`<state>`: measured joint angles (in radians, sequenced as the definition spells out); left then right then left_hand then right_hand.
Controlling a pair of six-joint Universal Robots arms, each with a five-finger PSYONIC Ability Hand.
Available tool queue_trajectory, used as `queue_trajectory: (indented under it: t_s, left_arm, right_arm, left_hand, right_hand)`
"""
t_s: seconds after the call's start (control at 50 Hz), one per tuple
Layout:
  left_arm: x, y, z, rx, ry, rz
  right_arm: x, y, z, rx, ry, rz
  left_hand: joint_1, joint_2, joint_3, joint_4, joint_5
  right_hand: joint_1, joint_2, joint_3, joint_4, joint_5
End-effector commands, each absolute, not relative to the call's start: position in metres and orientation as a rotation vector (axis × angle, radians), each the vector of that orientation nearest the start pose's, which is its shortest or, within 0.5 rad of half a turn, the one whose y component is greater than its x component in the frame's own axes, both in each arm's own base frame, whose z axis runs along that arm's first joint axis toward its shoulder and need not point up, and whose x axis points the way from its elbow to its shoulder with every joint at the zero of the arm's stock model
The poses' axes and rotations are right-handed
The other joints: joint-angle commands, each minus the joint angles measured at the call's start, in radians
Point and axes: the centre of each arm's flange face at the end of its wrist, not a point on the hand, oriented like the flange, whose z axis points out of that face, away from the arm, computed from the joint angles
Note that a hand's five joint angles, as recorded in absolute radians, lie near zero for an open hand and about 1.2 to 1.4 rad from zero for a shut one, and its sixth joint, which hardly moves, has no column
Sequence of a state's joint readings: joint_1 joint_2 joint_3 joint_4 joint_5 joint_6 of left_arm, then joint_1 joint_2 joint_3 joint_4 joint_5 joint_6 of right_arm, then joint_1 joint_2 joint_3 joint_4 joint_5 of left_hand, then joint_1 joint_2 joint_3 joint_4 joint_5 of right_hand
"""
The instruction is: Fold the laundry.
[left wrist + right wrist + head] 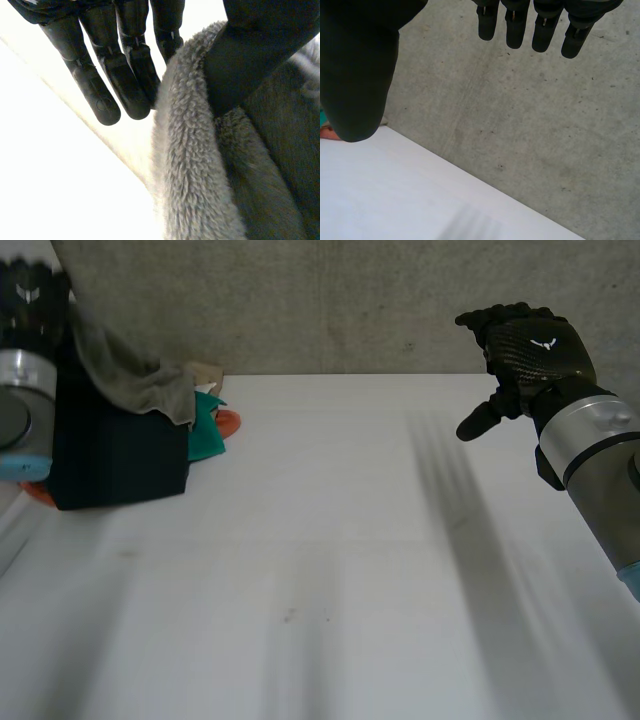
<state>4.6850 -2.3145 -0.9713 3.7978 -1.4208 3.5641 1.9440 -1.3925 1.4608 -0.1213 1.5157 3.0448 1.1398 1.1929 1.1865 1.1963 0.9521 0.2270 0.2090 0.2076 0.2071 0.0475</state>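
A grey fleece cloth (130, 380) hangs from my raised left hand (117, 75) at the table's far left and drapes onto a pile of laundry. In the left wrist view the thumb presses the fleece edge (190, 165) against the straight fingers (95, 95), a pinch on the cloth's edge. The pile under it holds a dark navy cloth (120, 460), a teal cloth (207, 432) and an orange piece (229, 422). My right hand (525, 345) is held up above the far right of the table, fingers (540, 27) straight and spread, holding nothing.
The white table (330, 570) stretches bare from the pile to the right arm (600, 470). A grey concrete wall (340, 300) stands right behind the table's far edge. A beige piece (205, 371) peeks out at the back of the pile.
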Motion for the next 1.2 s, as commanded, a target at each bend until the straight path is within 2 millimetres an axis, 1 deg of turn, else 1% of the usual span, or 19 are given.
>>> queue_trajectory:
  t_s: [0.02, 0.06, 0.14, 0.18, 0.28, 0.32, 0.34, 0.4, 0.42, 0.48, 0.5, 0.54, 0.6, 0.68, 0.78, 0.8, 0.9, 1.06, 1.2]
  left_arm:
    - [-0.234, -0.410, 0.380, 0.495, 1.179, -2.868]
    - [-0.248, -0.384, 0.406, 0.484, 1.138, -2.986]
    - [-0.271, -0.342, 0.436, 0.489, 1.125, -3.149]
    - [-0.285, -0.323, 0.441, 0.514, 1.170, -3.210]
    - [-0.307, -0.307, 0.425, 0.593, 1.334, -3.216]
    - [-0.314, -0.310, 0.407, 0.623, 1.431, -3.177]
    - [-0.323, -0.316, 0.381, 0.666, 1.553, -3.121]
    - [-0.339, -0.319, 0.339, 0.751, 1.752, -3.018]
    - [-0.353, -0.313, 0.310, 0.826, 1.888, -2.939]
    - [-0.368, -0.306, 0.268, 0.924, 2.078, -2.796]
    - [-0.374, -0.304, 0.237, 0.973, 2.200, -2.683]
    - [-0.378, -0.302, 0.207, 1.017, 2.313, -2.564]
    - [-0.377, -0.296, 0.171, 1.064, 2.473, -2.363]
    - [-0.372, -0.291, 0.165, 1.052, 2.543, -2.249]
    - [-0.358, -0.287, 0.200, 0.910, 2.499, -2.251]
    - [-0.350, -0.281, 0.212, 0.842, 2.492, -2.239]
    - [-0.328, -0.261, 0.226, 0.732, 2.506, -2.179]
    - [-0.304, -0.220, 0.188, 0.544, 2.817, -1.982]
    - [-0.316, -0.197, 0.164, 0.588, 2.897, -1.957]
  right_arm:
    - [0.255, -0.279, 0.298, -0.522, 1.938, -2.099]
    - [0.255, -0.279, 0.298, -0.522, 1.938, -2.099]
    - [0.253, -0.280, 0.300, -0.516, 1.939, -2.106]
    - [0.250, -0.282, 0.301, -0.505, 1.942, -2.114]
    - [0.240, -0.290, 0.305, -0.473, 1.951, -2.147]
    - [0.236, -0.294, 0.308, -0.458, 1.954, -2.158]
    - [0.234, -0.295, 0.309, -0.452, 1.957, -2.164]
    - [0.229, -0.300, 0.310, -0.434, 1.966, -2.178]
    - [0.227, -0.301, 0.310, -0.431, 1.968, -2.180]
    - [0.221, -0.306, 0.310, -0.412, 1.984, -2.192]
    - [0.219, -0.307, 0.310, -0.408, 1.985, -2.196]
    - [0.217, -0.309, 0.311, -0.404, 1.989, -2.197]
    - [0.217, -0.309, 0.308, -0.418, 2.012, -2.173]
    - [0.218, -0.306, 0.303, -0.500, 2.090, -2.111]
    - [0.222, -0.300, 0.283, -0.709, 2.247, -1.973]
    - [0.222, -0.297, 0.277, -0.736, 2.281, -1.931]
    - [0.220, -0.285, 0.241, -0.722, 2.393, -1.736]
    - [0.232, -0.276, 0.182, -0.733, 2.394, -1.654]
    - [0.252, -0.284, 0.149, -0.753, 2.326, -1.669]
  left_hand:
    - [0.256, 0.203, 0.210, 0.200, 0.270]
    - [0.256, 0.203, 0.210, 0.200, 0.270]
    - [0.256, 0.203, 0.210, 0.200, 0.270]
    - [0.256, 0.203, 0.210, 0.200, 0.270]
    - [0.256, 0.203, 0.210, 0.200, 0.270]
    - [0.256, 0.203, 0.210, 0.200, 0.270]
    - [0.256, 0.203, 0.210, 0.200, 0.270]
    - [0.256, 0.203, 0.210, 0.200, 0.270]
    - [0.256, 0.203, 0.210, 0.200, 0.270]
    - [0.256, 0.203, 0.210, 0.200, 0.270]
    - [0.256, 0.203, 0.210, 0.200, 0.270]
    - [0.256, 0.203, 0.210, 0.200, 0.270]
    - [0.256, 0.203, 0.210, 0.200, 0.270]
    - [0.199, 0.146, 0.152, 0.142, 0.212]
    - [-0.816, -0.869, -0.862, -0.872, -0.803]
    - [-0.899, -0.952, -0.946, -0.956, -0.886]
    - [-0.944, -0.997, -0.991, -1.000, -0.931]
    - [-0.915, -0.968, -0.961, -0.971, -0.901]
    - [-0.865, -0.918, -0.911, -0.921, -0.852]
  right_hand:
    - [-0.052, -0.034, -0.033, -0.033, -0.048]
    - [-0.052, -0.034, -0.033, -0.033, -0.048]
    - [-0.052, -0.034, -0.033, -0.033, -0.048]
    - [-0.052, -0.034, -0.033, -0.033, -0.048]
    - [-0.052, -0.034, -0.033, -0.033, -0.048]
    - [-0.052, -0.034, -0.033, -0.033, -0.048]
    - [-0.052, -0.034, -0.033, -0.033, -0.048]
    - [-0.052, -0.034, -0.033, -0.033, -0.048]
    - [-0.052, -0.034, -0.033, -0.033, -0.048]
    - [-0.052, -0.034, -0.033, -0.033, -0.048]
    - [-0.052, -0.034, -0.033, -0.033, -0.048]
    - [-0.052, -0.034, -0.033, -0.033, -0.048]
    - [-0.052, -0.034, -0.033, -0.033, -0.048]
    - [-0.052, -0.034, -0.033, -0.033, -0.048]
    - [-0.052, -0.034, -0.033, -0.033, -0.048]
    - [-0.052, -0.034, -0.033, -0.033, -0.048]
    - [-0.052, -0.034, -0.033, -0.033, -0.048]
    - [-0.052, -0.034, -0.033, -0.033, -0.048]
    - [0.054, 0.072, 0.074, 0.074, 0.059]
